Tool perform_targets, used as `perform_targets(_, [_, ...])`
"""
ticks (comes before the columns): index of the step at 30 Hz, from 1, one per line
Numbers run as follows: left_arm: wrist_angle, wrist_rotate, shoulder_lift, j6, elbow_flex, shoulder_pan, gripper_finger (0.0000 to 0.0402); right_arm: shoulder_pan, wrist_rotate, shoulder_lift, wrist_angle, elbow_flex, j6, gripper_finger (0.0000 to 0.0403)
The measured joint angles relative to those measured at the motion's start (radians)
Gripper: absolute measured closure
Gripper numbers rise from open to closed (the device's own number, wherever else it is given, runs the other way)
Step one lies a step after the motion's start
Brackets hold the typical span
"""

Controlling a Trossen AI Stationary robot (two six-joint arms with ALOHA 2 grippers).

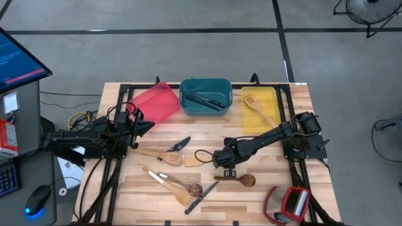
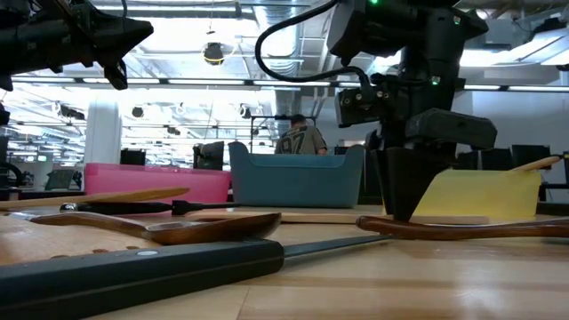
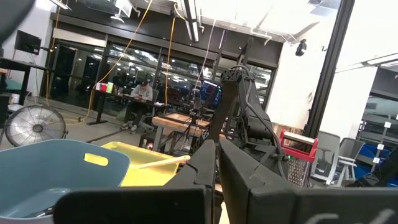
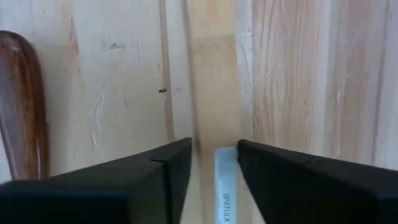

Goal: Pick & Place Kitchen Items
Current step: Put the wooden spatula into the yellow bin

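My right gripper (image 1: 224, 163) points down at the table's middle and is closing on a light wooden spatula (image 4: 214, 93). The spatula lies flat on the table, and its blade end (image 1: 191, 161) shows to the gripper's left. A dark wooden spoon (image 1: 237, 180) lies just near of the gripper. My left gripper (image 1: 139, 125) hangs shut and empty above the table's left, beside the red tray (image 1: 157, 102). More wooden utensils (image 1: 173, 184) and knives (image 1: 179, 144) lie on the table. My right gripper has the spatula's handle (image 4: 214, 134) between its two open fingers (image 4: 168, 171), one beside each long edge. The fingers come from above, pointing down, and lie across the handle. The spatula lies flat on the table; a white label shows between the fingers.
A teal tray (image 1: 205, 88) holds black-handled knives. A yellow tray (image 1: 271, 122) holds a wooden spatula. Both stand at the far edge beside the red tray. A red-and-silver object (image 1: 286, 204) sits at the near right corner. A thin looped cord (image 1: 202, 154) sticks out from my right gripper.
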Motion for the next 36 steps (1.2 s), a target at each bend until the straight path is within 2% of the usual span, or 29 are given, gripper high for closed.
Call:
perform_targets(9, [0.000, 0.000, 0.000, 0.000, 0.000, 0.000, 0.0399, 0.001, -0.003, -0.002, 0.003, 0.002, -0.004, 0.0393])
perform_targets(18, [0.000, 0.000, 0.000, 0.000, 0.000, 0.000, 0.0399, 0.005, -0.004, -0.023, -0.024, -0.002, -0.003, 0.0398])
perform_targets(36, [0.000, 0.000, 0.000, 0.000, 0.000, 0.000, 0.0399, 0.008, 0.067, -0.294, -0.035, -0.001, 0.048, 0.0395])
